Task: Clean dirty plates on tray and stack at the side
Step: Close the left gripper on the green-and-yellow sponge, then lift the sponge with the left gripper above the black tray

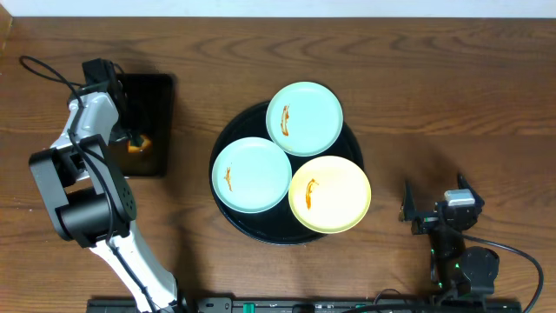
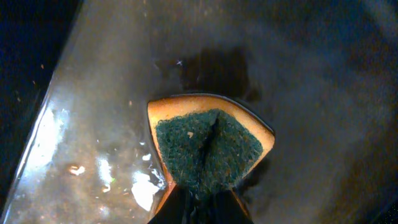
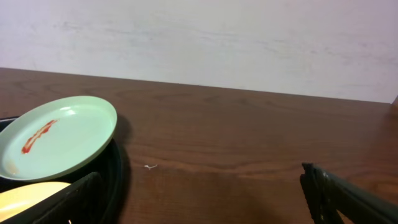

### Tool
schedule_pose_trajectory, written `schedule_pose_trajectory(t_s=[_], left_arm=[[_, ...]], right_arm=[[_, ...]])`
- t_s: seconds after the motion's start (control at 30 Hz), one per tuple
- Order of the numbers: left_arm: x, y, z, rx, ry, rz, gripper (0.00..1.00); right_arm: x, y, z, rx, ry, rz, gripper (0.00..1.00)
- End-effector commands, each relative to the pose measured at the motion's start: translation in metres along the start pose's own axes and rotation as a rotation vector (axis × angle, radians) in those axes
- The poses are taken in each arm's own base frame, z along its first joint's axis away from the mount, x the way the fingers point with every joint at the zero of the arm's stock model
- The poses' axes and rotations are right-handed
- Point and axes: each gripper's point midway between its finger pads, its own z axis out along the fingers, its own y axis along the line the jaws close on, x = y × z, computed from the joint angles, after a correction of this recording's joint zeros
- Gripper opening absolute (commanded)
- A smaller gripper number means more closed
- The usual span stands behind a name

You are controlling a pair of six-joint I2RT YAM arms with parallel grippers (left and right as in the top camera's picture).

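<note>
Dark brown wooden table [image 1: 434, 104] carried a large round glossy black tray [image 1: 261, 228] at centre, holding three small round plates, rims touching or overlapping: far mint-blue plate [image 1: 304, 118], left mint-blue plate [image 1: 252, 175], pale yellow plate [image 1: 329, 194]. Each bore an orange-brown sauce streak. Plates judged light, rigid and slick, best taken at the rim. Left gripper [image 1: 136, 142] was clamped on a folded orange sponge [image 2: 208, 149] with a green scouring face, over a smaller rectangular black tray [image 1: 148, 91]. Right gripper [image 1: 433, 193] stood jaws apart, empty, right of the round tray
</note>
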Motion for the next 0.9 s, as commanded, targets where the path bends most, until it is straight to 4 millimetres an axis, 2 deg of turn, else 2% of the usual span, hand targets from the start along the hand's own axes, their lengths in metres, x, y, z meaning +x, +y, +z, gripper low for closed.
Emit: schedule_pose_trajectory(t_s=[0.0,0.13,0.37,0.53,0.6,0.7,0.8,0.87], left_arm=[[-0.006,0.002,-0.023,0.002,-0.031,-0.010,0.08],[-0.016,0.003,-0.059,0.013,-0.100,-0.014,0.08],[-0.037,0.005,-0.143,0.042,-0.295,-0.026,0.08],[-0.044,0.007,-0.198,0.062,-0.425,-0.034,0.08],[-0.045,0.008,-0.210,0.066,-0.455,-0.036,0.08],[-0.045,0.008,-0.214,0.068,-0.464,-0.037,0.08],[-0.043,0.008,-0.201,0.063,-0.433,-0.035,0.08],[-0.041,0.007,-0.183,0.058,-0.394,-0.033,0.08]], right_arm=[[0.001,-0.003,0.000,0.013,0.002,-0.009,0.99],[0.001,-0.003,0.000,0.013,0.002,-0.009,0.99],[0.001,-0.003,0.000,0.013,0.002,-0.009,0.99],[0.001,-0.003,0.000,0.013,0.002,-0.009,0.99],[0.001,-0.003,0.000,0.013,0.002,-0.009,0.99],[0.001,-0.003,0.000,0.013,0.002,-0.009,0.99],[0.001,-0.003,0.000,0.013,0.002,-0.009,0.99],[0.001,-0.003,0.000,0.013,0.002,-0.009,0.99]])
